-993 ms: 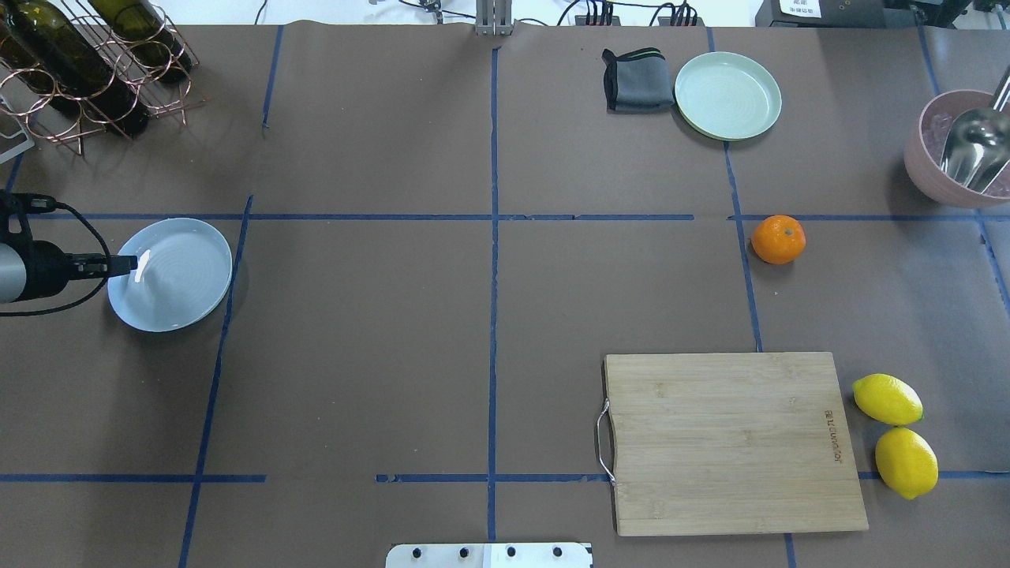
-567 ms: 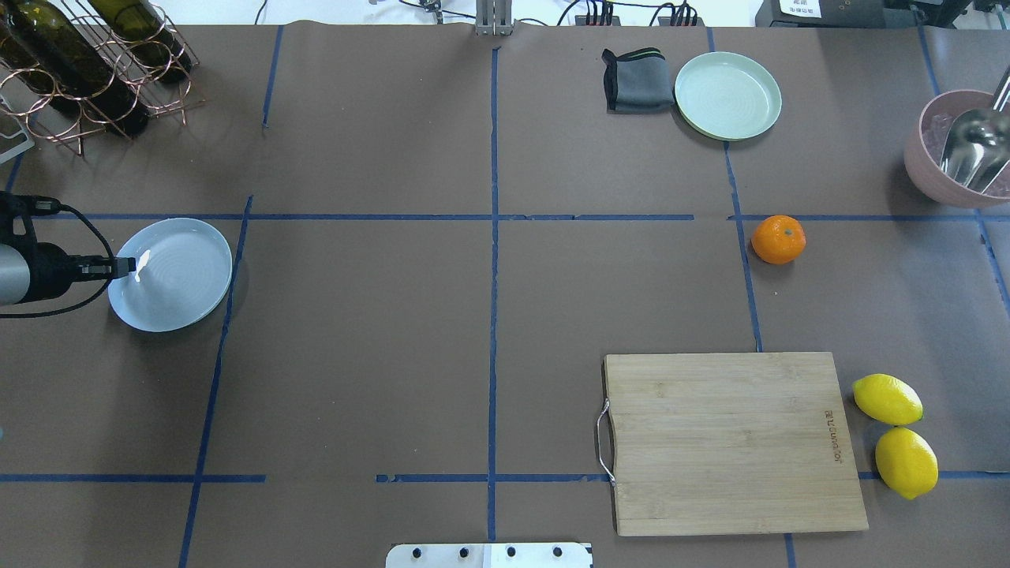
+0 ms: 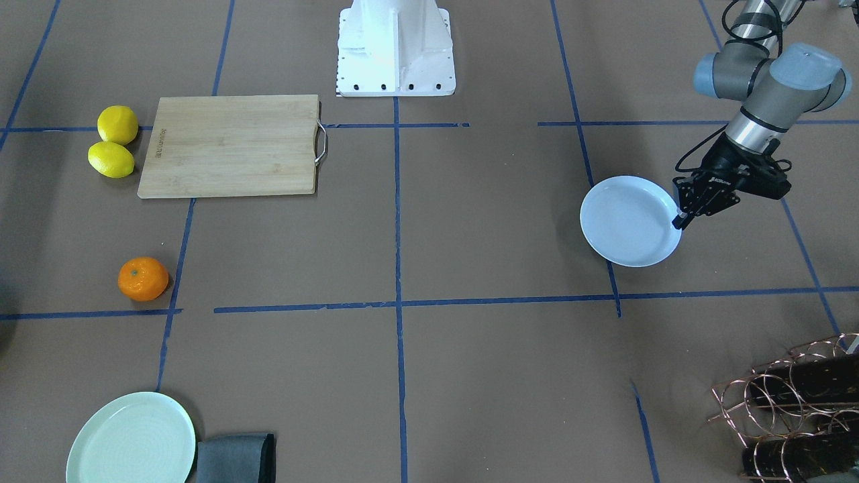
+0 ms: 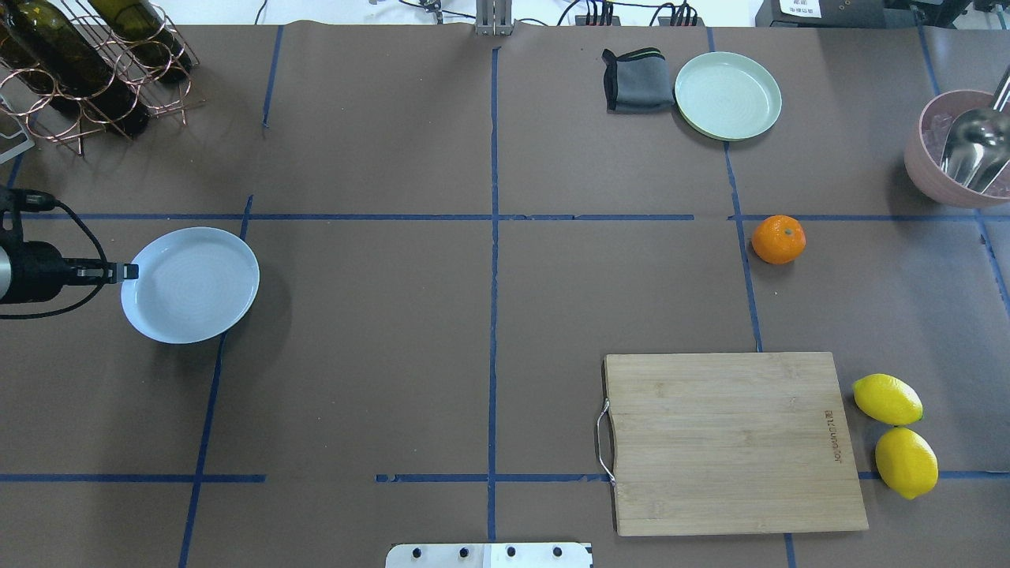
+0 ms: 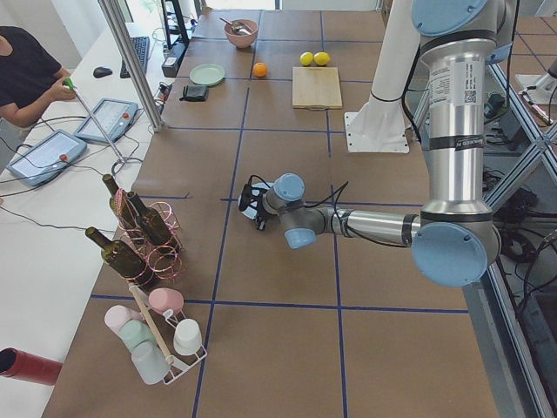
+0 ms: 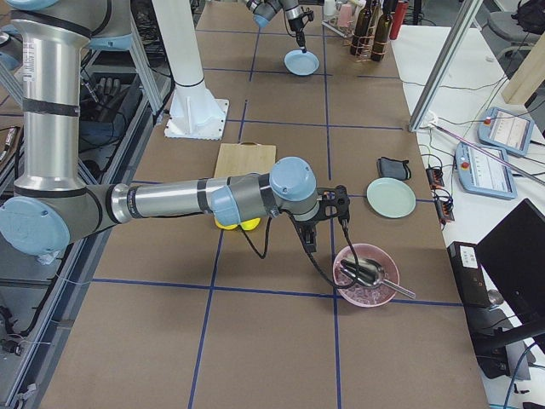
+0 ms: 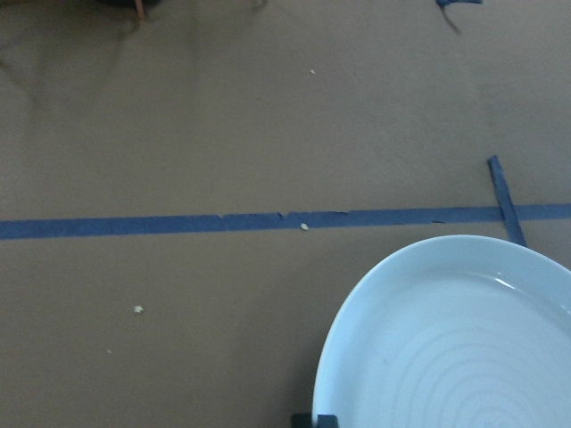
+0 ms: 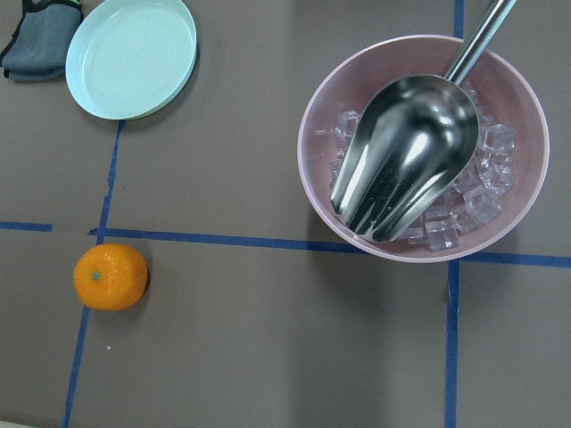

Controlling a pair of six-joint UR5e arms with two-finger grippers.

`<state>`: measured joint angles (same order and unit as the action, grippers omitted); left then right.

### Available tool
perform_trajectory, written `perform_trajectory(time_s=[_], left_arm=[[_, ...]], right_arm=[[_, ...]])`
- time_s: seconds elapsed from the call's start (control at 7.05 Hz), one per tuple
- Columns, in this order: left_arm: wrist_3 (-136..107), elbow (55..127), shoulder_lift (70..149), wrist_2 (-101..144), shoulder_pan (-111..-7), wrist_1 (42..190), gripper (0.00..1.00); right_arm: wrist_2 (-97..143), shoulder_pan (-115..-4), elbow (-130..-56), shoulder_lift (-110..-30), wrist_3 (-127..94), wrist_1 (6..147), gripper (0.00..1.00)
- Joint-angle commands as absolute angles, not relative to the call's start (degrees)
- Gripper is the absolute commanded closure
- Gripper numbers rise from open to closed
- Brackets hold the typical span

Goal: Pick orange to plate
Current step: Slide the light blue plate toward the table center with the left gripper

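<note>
We see the left claw [image 4: 132, 272] clamped on the rim of the plate [image 4: 193, 288], far left of the cutting board [image 4: 730, 442]. The orange [image 4: 778, 239] rests on the counter [image 4: 394, 331] beyond the board's far edge, apart from it. The right claw [image 6: 340, 207] is apart.

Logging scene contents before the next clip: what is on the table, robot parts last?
orange: 1, orange, right side
plate: 1, bluish-white, left side
mint plate: 1, pale green, far right
cloth: 1, grey, beside mint plate
cutting board: 1, bamboo, near right
lemons: 2, yellow, beside board
bowl: 1, pink, holds ice, right edge
scoop: 1, metal, in bowl
wine rack: 1, copper, far left
cups: several, pastel, left end
left gripper: black, gripping plate's rim
right gripper: black, near bowl, open
</note>
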<state>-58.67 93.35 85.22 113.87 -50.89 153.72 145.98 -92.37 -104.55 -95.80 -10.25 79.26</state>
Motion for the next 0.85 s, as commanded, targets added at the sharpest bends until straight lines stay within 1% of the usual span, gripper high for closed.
perform_trajectory(time_s=[0.0, 0.14, 0.43, 0.57, 0.71], left_arm=[[-58.9, 96.9, 90.7, 120.3, -58.5, 145.1, 1.0], [-59.3, 98.2, 97.2, 119.6, -59.1, 135.8, 1.0], [-69.5, 99.1, 107.2, 116.4, -58.3, 126.3, 1.0], [-76.6, 99.3, 111.4, 113.1, -54.4, 123.6, 1.0], [-83.4, 99.2, 114.6, 106.7, -46.9, 122.3, 1.0]], right_arm=[[145.9, -92.4, -104.8, -95.6, -10.2, 79.2, 0.0], [145.9, -92.3, -104.7, -95.3, -11.2, 79.2, 0.0], [145.9, -89.9, -106.2, -94.7, -16.5, 79.3, 0.0], [145.4, -86.8, -107.4, -93.9, -20.6, 79.2, 0.0], [144.8, -84.9, -107.5, -91.3, -23.8, 79.2, 0.0]])
